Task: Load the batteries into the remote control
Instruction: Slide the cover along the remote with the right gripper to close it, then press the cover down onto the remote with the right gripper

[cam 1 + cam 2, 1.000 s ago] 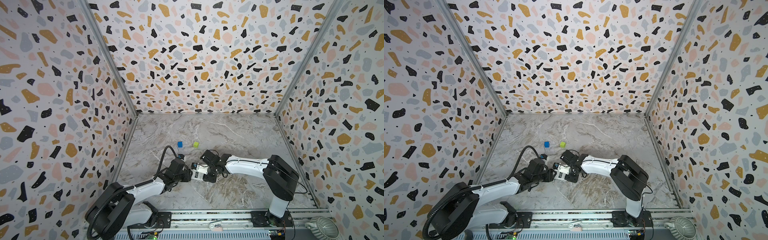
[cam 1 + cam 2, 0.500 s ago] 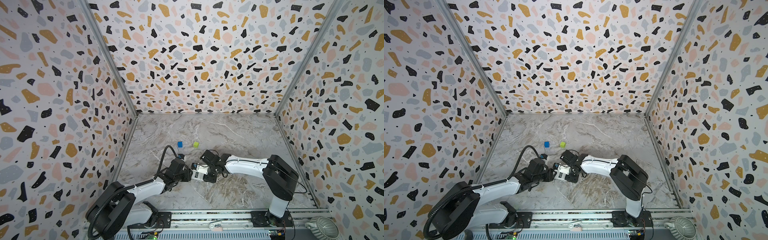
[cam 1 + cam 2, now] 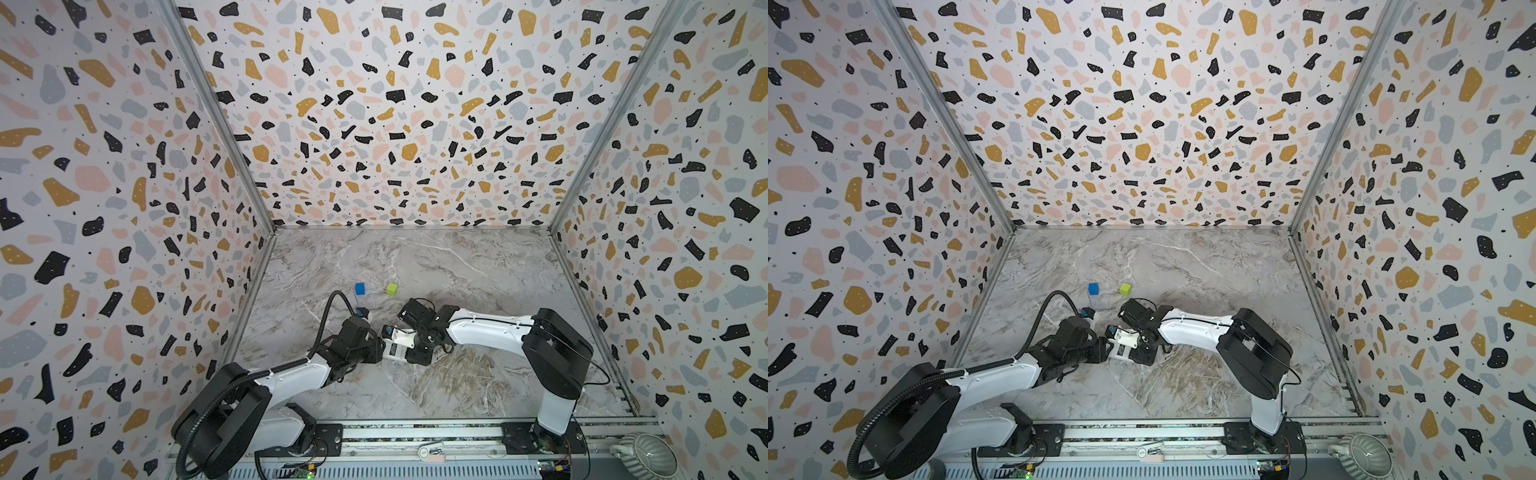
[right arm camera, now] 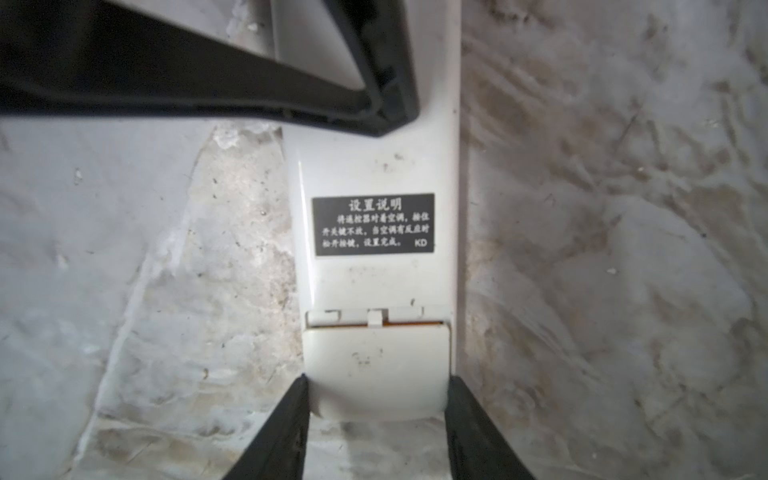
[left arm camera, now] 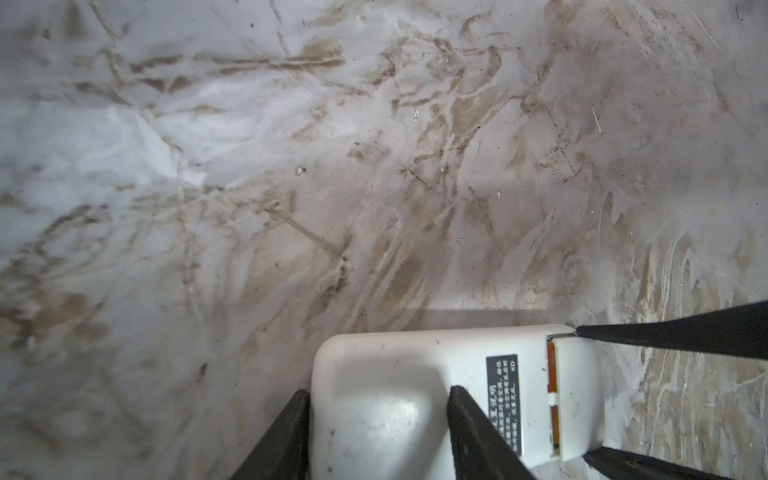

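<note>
The remote control (image 3: 399,346) (image 3: 1123,347) lies white back up on the marble floor between both arms. My left gripper (image 5: 380,390) (image 3: 380,352) straddles one end: one finger sits against the end, the other lies on the back by the black label. At the opposite end my right gripper (image 4: 378,377) (image 3: 411,352) is shut across the remote's width, beside the battery cover (image 4: 374,357). The cover is almost flush. A thin orange strip of the batteries (image 4: 411,323) (image 5: 551,370) shows in the slit between cover and body. A black label (image 4: 372,224) sits mid-back.
A blue cube (image 3: 360,288) and a green cube (image 3: 391,289) rest on the floor just behind the arms. Patterned walls close in three sides. The mounting rail (image 3: 415,434) runs along the front, with a grey ceramic pot (image 3: 644,457) at its right end.
</note>
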`<state>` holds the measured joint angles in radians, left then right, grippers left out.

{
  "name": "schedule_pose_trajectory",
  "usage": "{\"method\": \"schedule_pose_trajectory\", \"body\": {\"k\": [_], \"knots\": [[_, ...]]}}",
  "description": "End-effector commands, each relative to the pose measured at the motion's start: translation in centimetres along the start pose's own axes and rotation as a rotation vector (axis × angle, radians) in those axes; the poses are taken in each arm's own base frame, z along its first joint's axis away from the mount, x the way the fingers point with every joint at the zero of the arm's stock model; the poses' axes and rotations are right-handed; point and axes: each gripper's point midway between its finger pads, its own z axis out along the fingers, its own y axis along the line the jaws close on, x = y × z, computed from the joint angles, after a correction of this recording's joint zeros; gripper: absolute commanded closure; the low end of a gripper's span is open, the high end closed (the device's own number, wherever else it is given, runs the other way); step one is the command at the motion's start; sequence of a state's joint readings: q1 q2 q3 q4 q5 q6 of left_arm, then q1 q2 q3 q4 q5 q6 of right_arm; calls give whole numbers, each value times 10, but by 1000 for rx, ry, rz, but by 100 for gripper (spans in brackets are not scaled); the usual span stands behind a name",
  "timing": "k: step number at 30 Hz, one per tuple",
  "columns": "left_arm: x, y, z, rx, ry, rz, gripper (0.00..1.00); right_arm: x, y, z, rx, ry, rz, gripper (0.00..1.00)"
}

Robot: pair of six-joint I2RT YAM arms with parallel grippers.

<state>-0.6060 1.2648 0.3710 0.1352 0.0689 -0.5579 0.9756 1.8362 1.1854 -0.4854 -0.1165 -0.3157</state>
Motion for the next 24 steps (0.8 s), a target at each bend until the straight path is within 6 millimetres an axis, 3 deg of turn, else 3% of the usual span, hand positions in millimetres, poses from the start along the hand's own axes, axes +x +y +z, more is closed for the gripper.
{"method": "schedule_pose_trajectory", "body": {"k": [1, 24], "knots": [[11, 6, 1, -18, 31, 10, 46, -4, 0, 5, -8, 10, 9, 74], [12, 6, 1, -13, 32, 12, 46, -4, -3, 16, -23, 61, 6, 74]]}}
